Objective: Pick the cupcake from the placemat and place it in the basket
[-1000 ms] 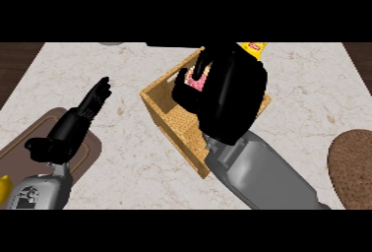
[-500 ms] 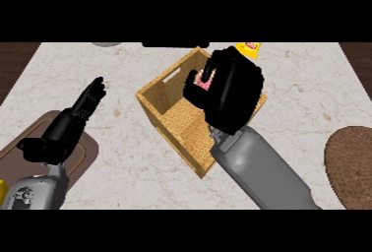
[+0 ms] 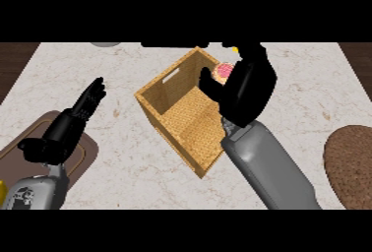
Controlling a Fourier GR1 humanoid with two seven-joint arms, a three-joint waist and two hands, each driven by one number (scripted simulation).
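One pink-frosted cupcake (image 3: 225, 70) shows between the thumb and curled fingers of the black right hand (image 3: 245, 88), which has opened round it above the far end of the rectangular woven wicker basket (image 3: 166, 102). The cupcake shows over the basket's interior, near its far rim. To finish the placing well, the hand should keep the fingers spread, clearing the basket walls as it withdraws. The black left hand (image 3: 80, 112) rests with straight fingers at the view's left, over the pale marbled counter (image 3: 123, 162), beside a brown rounded placemat (image 3: 22, 140). A darker brown round mat (image 3: 352, 157) lies at the right edge.
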